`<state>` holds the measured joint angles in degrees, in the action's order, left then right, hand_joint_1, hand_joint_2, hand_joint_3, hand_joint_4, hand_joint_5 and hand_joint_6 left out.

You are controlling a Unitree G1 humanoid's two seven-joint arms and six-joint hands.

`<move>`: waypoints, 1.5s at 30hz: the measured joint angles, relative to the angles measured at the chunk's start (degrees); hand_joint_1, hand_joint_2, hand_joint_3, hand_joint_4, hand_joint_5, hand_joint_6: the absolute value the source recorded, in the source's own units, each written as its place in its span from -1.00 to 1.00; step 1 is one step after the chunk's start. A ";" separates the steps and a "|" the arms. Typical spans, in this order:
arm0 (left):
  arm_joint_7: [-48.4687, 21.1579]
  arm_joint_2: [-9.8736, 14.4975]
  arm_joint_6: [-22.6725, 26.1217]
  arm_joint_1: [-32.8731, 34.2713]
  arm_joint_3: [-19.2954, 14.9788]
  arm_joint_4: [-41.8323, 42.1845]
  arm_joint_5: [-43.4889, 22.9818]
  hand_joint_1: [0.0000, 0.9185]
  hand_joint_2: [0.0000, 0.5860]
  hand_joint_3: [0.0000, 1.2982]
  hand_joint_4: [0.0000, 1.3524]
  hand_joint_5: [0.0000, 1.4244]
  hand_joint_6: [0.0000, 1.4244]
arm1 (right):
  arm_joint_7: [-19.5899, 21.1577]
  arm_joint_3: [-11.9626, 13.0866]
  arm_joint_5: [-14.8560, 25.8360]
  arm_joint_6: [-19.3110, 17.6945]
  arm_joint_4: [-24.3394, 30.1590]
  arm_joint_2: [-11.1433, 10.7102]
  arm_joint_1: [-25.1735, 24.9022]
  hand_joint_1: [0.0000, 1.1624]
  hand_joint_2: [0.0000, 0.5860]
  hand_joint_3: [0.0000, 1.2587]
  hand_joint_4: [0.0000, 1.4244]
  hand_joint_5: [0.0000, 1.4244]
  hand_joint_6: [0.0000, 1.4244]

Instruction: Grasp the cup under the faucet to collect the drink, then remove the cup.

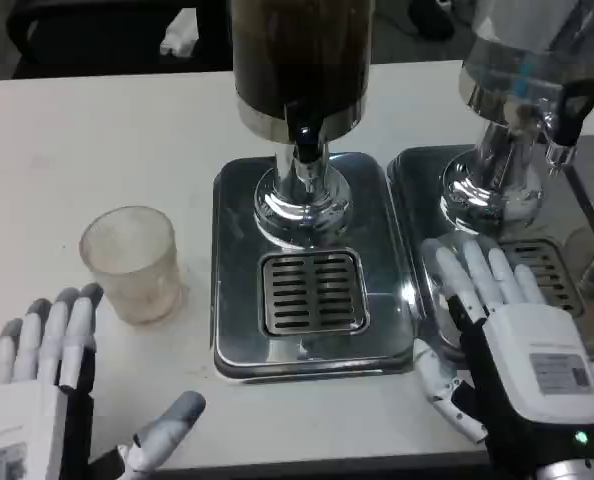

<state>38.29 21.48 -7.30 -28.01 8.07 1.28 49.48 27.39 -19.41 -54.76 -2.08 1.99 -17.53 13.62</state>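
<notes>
A clear plastic cup stands upright and empty on the white table, left of the drink dispenser. The dispenser's dark tank and black faucet hang above a steel drip tray with a slotted grate. Nothing sits on the grate. My left hand lies open at the lower left, fingers stretched toward the cup but a little short of it, thumb out to the right. My right hand is open at the lower right, fingers spread over the edge of the second tray.
A second dispenser with a clear tank stands at the right on its own steel tray. Bare white table stretches behind and left of the cup. The table's front edge runs just below both hands.
</notes>
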 measured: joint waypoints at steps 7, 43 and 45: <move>0.07 1.77 -4.03 4.52 -3.10 -4.33 -4.48 -1.00 -0.78 -1.00 -1.00 -1.00 -1.00 | -0.05 0.14 -0.21 1.46 0.21 -0.05 -0.89 -0.84 0.93 -0.88 -1.00 -1.00 -1.00; -10.92 3.03 -32.06 44.84 -4.26 -64.06 -26.48 -0.62 -0.95 -1.00 -1.00 -1.00 -1.00 | 0.80 -1.99 -1.43 4.14 0.50 3.26 0.75 -0.84 0.93 -0.88 -1.00 -1.00 -0.98; -12.06 2.88 -32.12 45.84 -3.39 -65.45 -26.46 -0.56 -0.95 -1.00 -1.00 -1.00 -1.00 | 0.79 -2.05 -1.48 4.15 0.55 3.24 0.77 -0.84 0.93 -0.88 -1.00 -1.00 -0.98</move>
<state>26.23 24.36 -39.43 17.83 4.68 -64.17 23.02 28.18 -21.46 -56.23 2.08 2.54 -14.29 14.39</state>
